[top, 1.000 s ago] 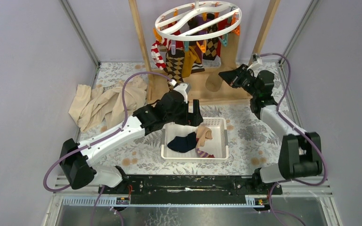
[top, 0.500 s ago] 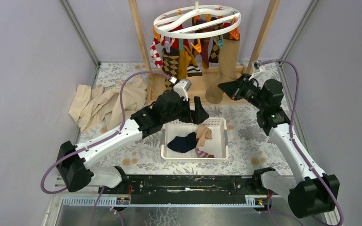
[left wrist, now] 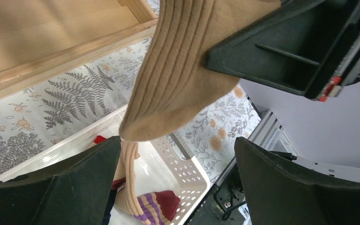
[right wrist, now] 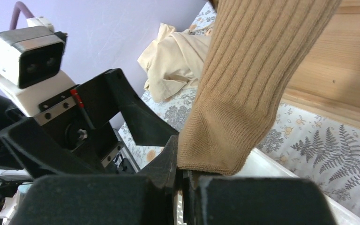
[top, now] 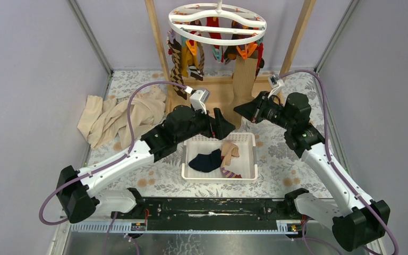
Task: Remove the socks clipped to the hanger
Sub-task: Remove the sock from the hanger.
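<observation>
The white ring hanger point(top: 218, 24) hangs at the back with several colourful socks point(top: 188, 56) clipped under it. A long tan sock point(top: 244, 79) hangs straight down from its right side. My right gripper point(top: 240, 110) is shut on that tan sock point(right wrist: 253, 84), pinching the edge of its toe between the fingers point(right wrist: 185, 176). My left gripper point(top: 224, 126) is open just left of the toe, above the basket. In the left wrist view the tan sock point(left wrist: 183, 79) hangs in front of the wide-open left gripper point(left wrist: 178, 173), not between its fingers.
A white perforated basket point(top: 247, 172) below the grippers holds a navy sock point(top: 206, 161), a beige sock point(top: 229, 151) and a purple-striped sock point(left wrist: 154, 204). A beige cloth point(top: 119, 114) lies at the left. Wooden rack posts point(top: 156, 37) and a wooden base point(top: 215, 95) stand behind.
My right gripper has moved left and towards the basket with the tan sock's toe. The hanger has swung and its socks shifted. My left gripper has edged right, still open.
</observation>
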Tool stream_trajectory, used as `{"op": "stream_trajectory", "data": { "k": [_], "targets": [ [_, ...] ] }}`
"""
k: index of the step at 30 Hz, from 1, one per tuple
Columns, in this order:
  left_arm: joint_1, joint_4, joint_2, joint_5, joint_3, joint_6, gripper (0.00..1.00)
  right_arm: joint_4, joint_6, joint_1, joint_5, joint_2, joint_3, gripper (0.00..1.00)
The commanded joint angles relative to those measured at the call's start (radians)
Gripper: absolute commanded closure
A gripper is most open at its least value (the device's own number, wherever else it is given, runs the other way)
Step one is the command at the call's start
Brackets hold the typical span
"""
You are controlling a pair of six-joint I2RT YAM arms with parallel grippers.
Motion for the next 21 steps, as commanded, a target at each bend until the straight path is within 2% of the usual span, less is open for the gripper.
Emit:
{"op": "stream_trajectory", "data": {
  "k": [1, 17, 18, 21],
  "targets": [
    [0.004, 0.105, -0.013, -0.049, -0.032, 0.053, 0.02, 0.013, -0.012, 0.036, -0.022, 0.000, 0.069, 1.00],
    [0.005, 0.201, 0.023, -0.128, -0.041, 0.114, 0.02, -0.023, -0.024, 0.130, -0.001, 0.086, 0.149, 1.00],
    [0.004, 0.198, 0.026, -0.127, -0.038, 0.116, 0.07, -0.025, -0.026, 0.133, 0.002, 0.089, 0.149, 1.00],
    [0.004, 0.175, 0.035, -0.114, -0.015, 0.125, 0.30, -0.031, -0.032, 0.137, 0.005, 0.101, 0.150, 1.00]
  ]
}}
